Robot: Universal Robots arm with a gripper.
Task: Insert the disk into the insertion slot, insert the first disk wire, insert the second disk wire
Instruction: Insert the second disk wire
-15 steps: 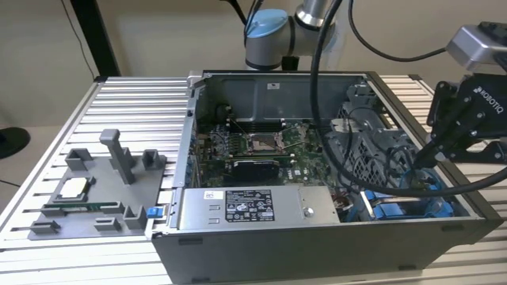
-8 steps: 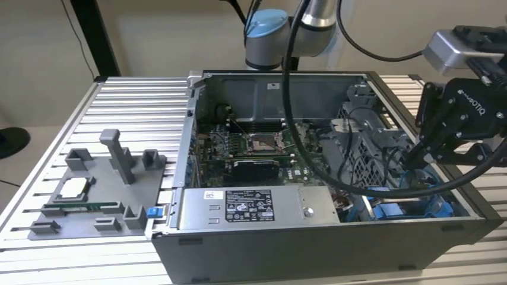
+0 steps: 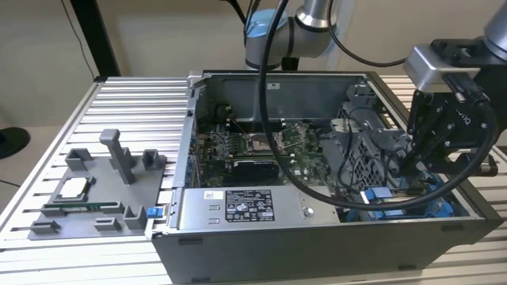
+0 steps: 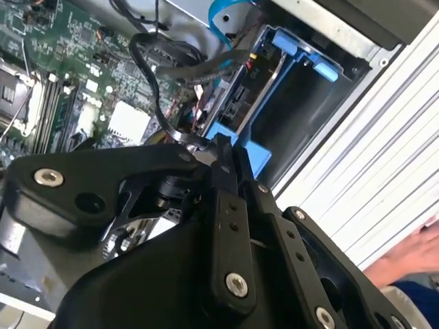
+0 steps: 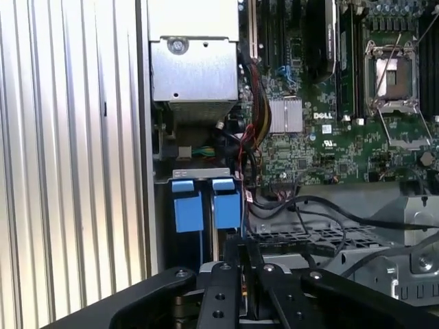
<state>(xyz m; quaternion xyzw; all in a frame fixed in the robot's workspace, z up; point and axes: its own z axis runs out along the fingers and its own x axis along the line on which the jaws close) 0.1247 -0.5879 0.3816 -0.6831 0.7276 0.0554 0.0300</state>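
Note:
My gripper point(image 3: 416, 169) hangs over the drive corner of the open computer case point(image 3: 317, 249), at the exterior view's right. In both wrist views its fingers point(image 4: 223, 161) press together, shut on the end of a black disk wire point(image 4: 159, 103) that loops in from the motherboard side. Just past the fingertips the disk point(image 4: 234, 104) sits edge-on in its blue carrier point(image 4: 241, 142) inside the insertion slot point(image 4: 302, 51). The bay beside it point(image 4: 295, 120) is dark and hollow. Two blue latch tabs point(image 5: 187, 205) stand ahead of my gripper point(image 5: 243, 243) in the first wrist view.
The silver power-supply box point(image 3: 246, 208) lies along the case's near wall. A grey perforated cage point(image 3: 364, 154) and loose cables crowd the motherboard point(image 3: 253, 145). A grey fixture plate point(image 3: 95, 190) rests on the ribbed table. A person's hand point(image 4: 411, 253) is near the case.

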